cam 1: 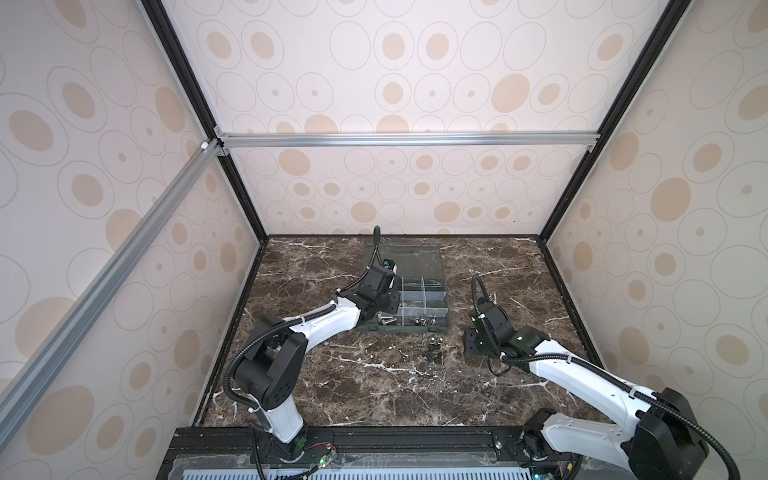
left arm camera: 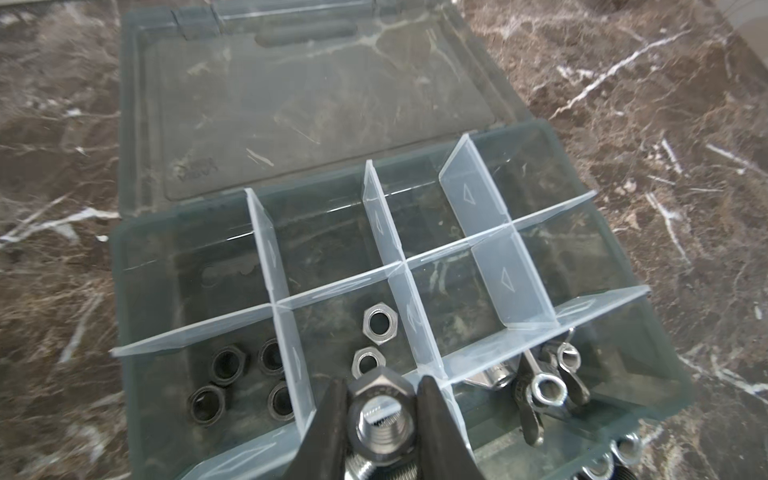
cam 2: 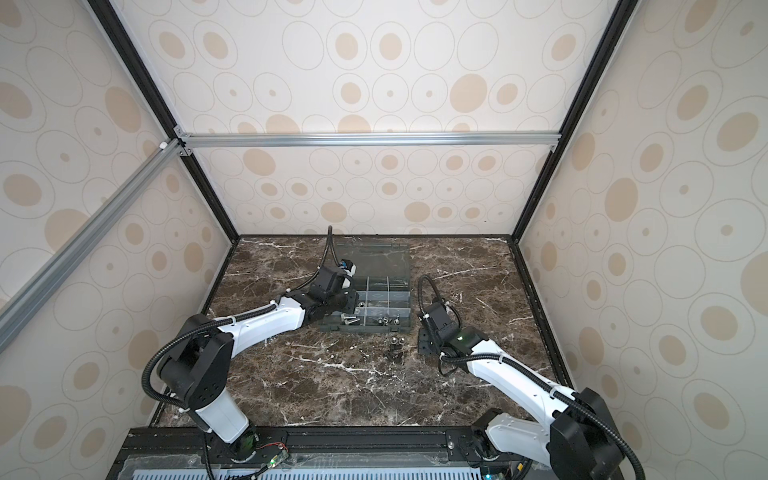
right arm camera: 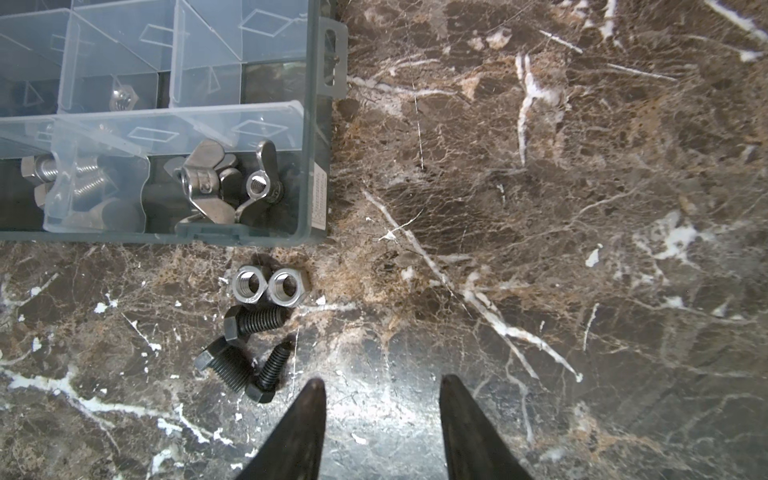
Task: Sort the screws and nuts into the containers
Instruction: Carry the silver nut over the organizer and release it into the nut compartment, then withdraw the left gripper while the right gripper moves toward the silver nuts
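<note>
Clamping nut (left arm camera: 380, 422): left claw (left arm camera: 381, 381), nearly closed | right claw (right arm camera: 381, 384) parted, empty | box sticker (right arm camera: 319, 195) unreadable

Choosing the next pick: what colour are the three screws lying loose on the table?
The loose screws are black, clearest in the right wrist view.

On the brown marble tabletop (right arm camera: 540, 249): two silvery hexagonal metal nuts (right arm camera: 249, 300) and three black hex-head threaded bolts (right arm camera: 255, 322). In the dark grey translucent plastic box (right arm camera: 318, 124): four dark hexagonal nuts (left arm camera: 261, 358), two more silvery nuts (left arm camera: 367, 328) and at least three silvery wing nuts (right arm camera: 199, 183). The silvery bolts (right arm camera: 43, 170) are too hidden to count. One gripped silvery hex fastener (left arm camera: 380, 390).
</note>
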Tool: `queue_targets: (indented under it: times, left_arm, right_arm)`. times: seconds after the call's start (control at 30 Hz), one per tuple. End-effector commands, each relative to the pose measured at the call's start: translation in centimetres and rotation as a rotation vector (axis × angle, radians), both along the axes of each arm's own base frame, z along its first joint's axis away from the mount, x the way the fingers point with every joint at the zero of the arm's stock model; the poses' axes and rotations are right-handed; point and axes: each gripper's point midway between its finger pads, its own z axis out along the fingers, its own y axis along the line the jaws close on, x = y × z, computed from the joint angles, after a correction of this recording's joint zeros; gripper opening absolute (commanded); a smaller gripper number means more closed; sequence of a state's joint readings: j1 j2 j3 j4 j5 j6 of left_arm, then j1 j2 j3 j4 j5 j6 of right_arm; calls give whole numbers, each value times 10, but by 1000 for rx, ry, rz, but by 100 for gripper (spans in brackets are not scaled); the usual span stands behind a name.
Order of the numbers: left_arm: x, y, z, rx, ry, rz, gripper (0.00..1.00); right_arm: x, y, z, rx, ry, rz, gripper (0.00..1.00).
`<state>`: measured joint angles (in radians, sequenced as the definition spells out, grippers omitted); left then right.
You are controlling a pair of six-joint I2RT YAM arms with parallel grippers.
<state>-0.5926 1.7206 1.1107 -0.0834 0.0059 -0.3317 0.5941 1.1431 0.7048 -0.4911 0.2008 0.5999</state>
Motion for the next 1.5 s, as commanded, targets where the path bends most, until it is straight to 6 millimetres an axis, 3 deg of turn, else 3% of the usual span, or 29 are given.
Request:
queue_targets:
  times: [0.0, 0.27, 0.77, 1.03, 1.47]
  left_arm:
    - [19, -6, 16, -23, -45, -14, 24]
    - [24, -3, 8, -30, -32, 5, 41]
    - [-4, 14, 32, -104, -59, 38, 43]
    - [-28, 32, 46, -148, -93, 72, 43]
    - [-66, 63, 50, -202, -115, 142, 45]
  right_arm:
    - [2, -2, 1, 2, 5, -25, 48]
    - [2, -2, -1, -2, 8, -24, 48]
    - [5, 5, -2, 12, 17, 1, 48]
    - [10, 15, -4, 1, 55, 44, 48]
    - [20, 36, -12, 50, 91, 80, 48]
